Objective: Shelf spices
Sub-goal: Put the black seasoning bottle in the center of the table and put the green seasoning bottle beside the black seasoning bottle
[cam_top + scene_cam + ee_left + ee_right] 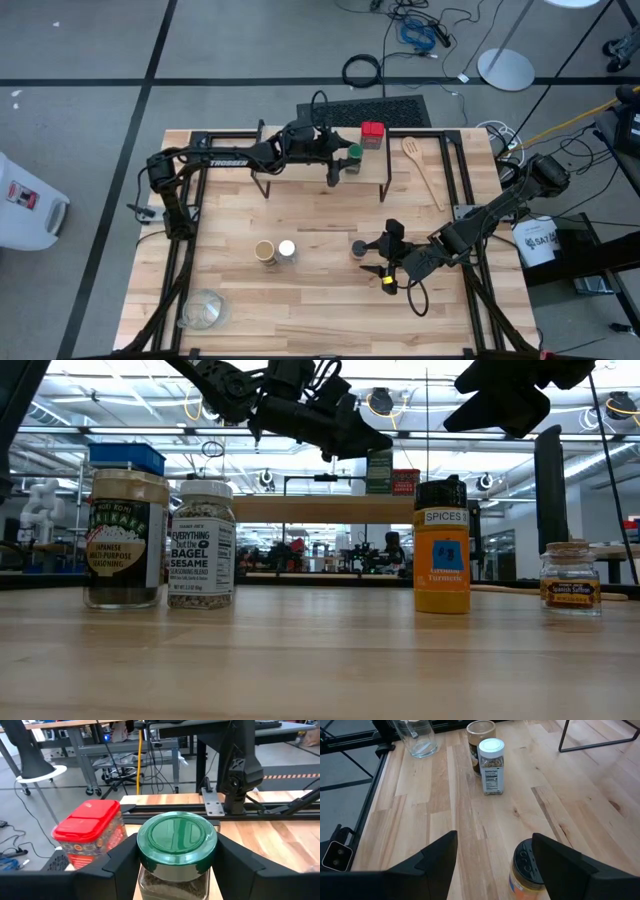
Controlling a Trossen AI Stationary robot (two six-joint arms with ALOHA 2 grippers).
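Currently left gripper point(175, 870) has its fingers point(117, 862) part open on both sides of the green-lidded jar point(176, 845), upright, long axis vertical, on the shelf point(300, 170). Red tin point(90, 832) sits just beside that claw, also upright. Only the wrist view shows this. Right gripper point(492, 865) is open, holding nothing; black-lidded jar point(527, 870) stands upright just ahead between its fingers. White-lidded jar point(491, 765) farther off.

Four spice jars point(441, 547) on wooden tabletop point(320, 660), shelf point(320, 508) behind.
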